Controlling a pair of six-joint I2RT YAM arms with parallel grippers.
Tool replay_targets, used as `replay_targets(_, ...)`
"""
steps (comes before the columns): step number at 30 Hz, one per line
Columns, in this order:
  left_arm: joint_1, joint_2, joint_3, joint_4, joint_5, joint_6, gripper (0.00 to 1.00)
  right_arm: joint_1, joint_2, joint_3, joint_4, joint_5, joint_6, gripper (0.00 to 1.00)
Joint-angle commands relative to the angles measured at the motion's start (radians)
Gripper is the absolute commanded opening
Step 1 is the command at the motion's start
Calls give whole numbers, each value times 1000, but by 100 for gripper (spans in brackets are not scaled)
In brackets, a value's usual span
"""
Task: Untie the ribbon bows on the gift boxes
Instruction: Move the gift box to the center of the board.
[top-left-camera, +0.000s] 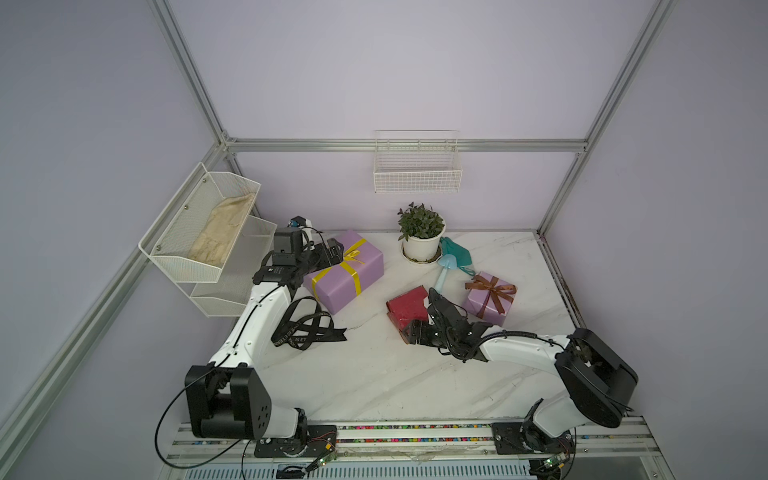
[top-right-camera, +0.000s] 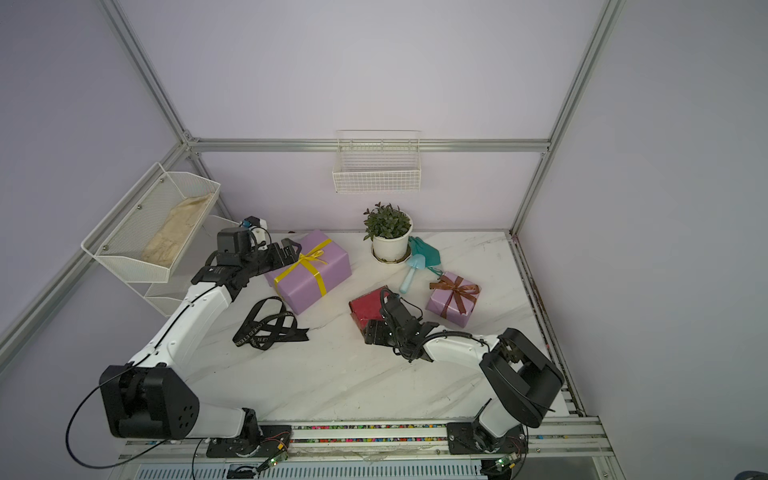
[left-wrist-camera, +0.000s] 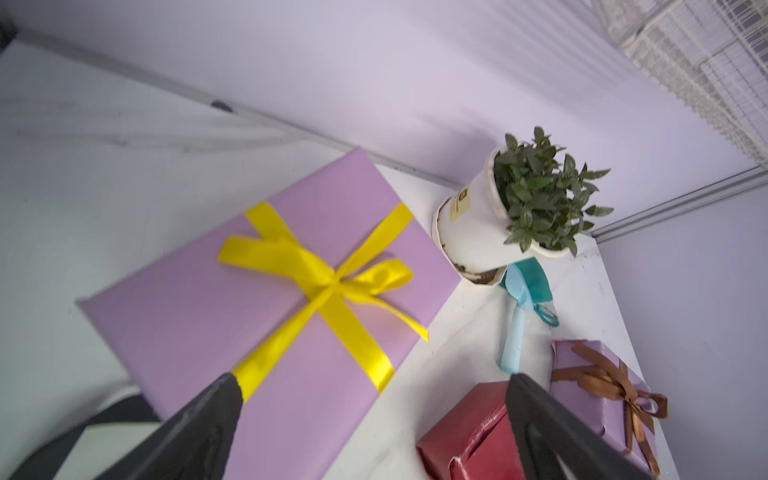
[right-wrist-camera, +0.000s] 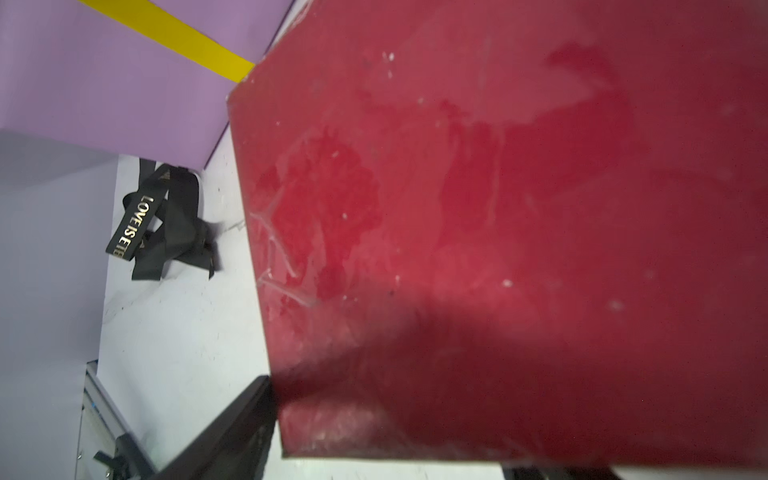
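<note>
1. Now two bows are tied. The yellow bow (left-wrist-camera: 332, 282) sits on top of the big box (left-wrist-camera: 187, 316) at the back left of the table (top-left-camera: 374, 374). The brown bow (top-left-camera: 492, 289) sits on the small box (top-left-camera: 484, 309) at the right.
2. The black ribbon (top-left-camera: 307, 328) lies loose on the table, near the big box and not on any box.
3. The ribbons look soft, light and shiny, so they may slip. The best place to pinch is likely a loose tail end, not a loop.
4. The boxes look light and may slide when a tail is pulled.
5. The left claw (left-wrist-camera: 374, 378) is wide open with nothing in it. It hangs at the left end of the big box.
6. The right claw (top-left-camera: 411, 330) is at the red box (top-left-camera: 405, 305). One finger (right-wrist-camera: 232, 415) shows by the box edge, but it is hard to tell if the claw is squeezing the box.
7. Count: three ribbons, three boxes, two claws, one pot (top-left-camera: 422, 247) and one scoop (top-left-camera: 442, 276).
</note>
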Motion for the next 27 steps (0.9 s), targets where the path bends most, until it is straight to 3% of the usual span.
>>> replay_targets(1,25,137,167,49,-39,101,100,-5,84,89,77,106,-30,81)
replay_targets(7,73,417,404,48,23,125,100,-51,213,225,86,194,-65,81)
replay_targets(15,81,651,602,18,150,170,100,-130,280,314,81,170,-99,81)
replay_targets(19,81,655,578,-34,186,181,100,-135,267,311,72,149,-111,80)
replay_targets(27,53,431,246,34,301,101,100,-135,213,243,96,103,-102,82)
